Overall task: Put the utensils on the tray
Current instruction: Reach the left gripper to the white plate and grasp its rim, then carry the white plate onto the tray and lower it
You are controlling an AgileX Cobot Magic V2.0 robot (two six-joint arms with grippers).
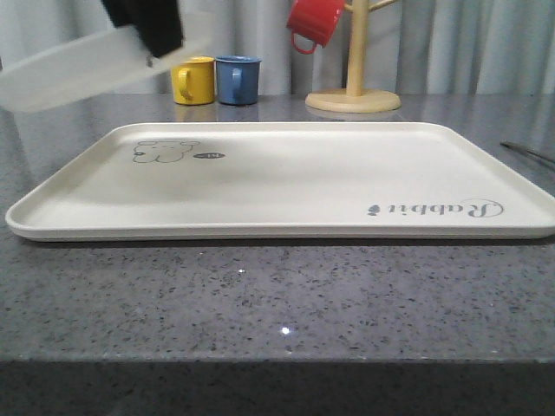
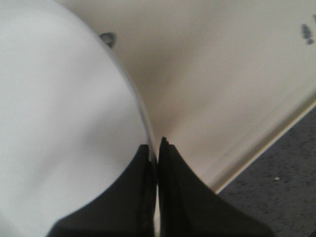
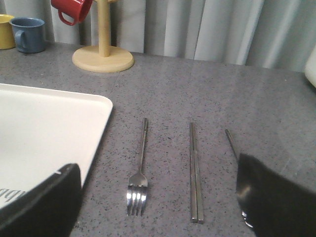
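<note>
Above the tray's (image 1: 286, 186) ten-o'clock corner, the left gripper (image 2: 157, 148) holds the white plate (image 1: 74, 69), fingers clamped on its rim, tilted and airborne. Recommend levelling it, then lowering onto bare tray. Right gripper (image 3: 158, 197) fingers stand apart over fork (image 3: 139, 170), chopsticks (image 3: 195, 170) and spoon (image 3: 232, 143), on the counter at the tray's three o'clock.

I count one tray (image 1: 286, 178), one white plate (image 1: 74, 69), three mugs — a yellow mug (image 1: 194, 81), a blue mug (image 1: 237, 80), a red mug (image 1: 315, 22) — one wooden mug stand (image 1: 353, 97), one fork (image 3: 139, 170), one pair of chopsticks (image 3: 194, 170) and one partly hidden spoon (image 3: 232, 142)
</note>
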